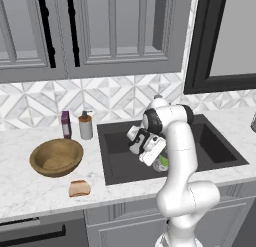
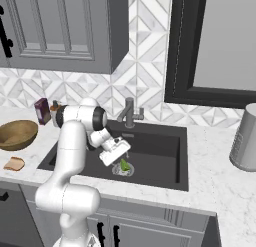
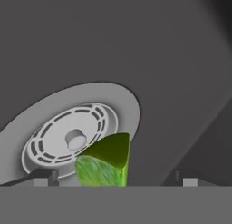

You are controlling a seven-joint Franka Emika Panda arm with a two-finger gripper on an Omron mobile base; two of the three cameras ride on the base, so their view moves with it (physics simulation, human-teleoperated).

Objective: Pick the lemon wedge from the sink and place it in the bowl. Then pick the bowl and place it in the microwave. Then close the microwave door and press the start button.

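Open gripper (image 3: 113, 182) astride lemon wedge (image 3: 105, 166)

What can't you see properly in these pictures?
- Lemon wedge: its lower part is cut off at the bottom of the hand view; in the left base view the arm covers most of it.
- Gripper: in the hand view only its finger tips peek up; they stand wide apart, either side of the wedge.
- Sink: the arm blocks its middle in the left base view.
- Bowl: the right base view's left edge cuts it off.
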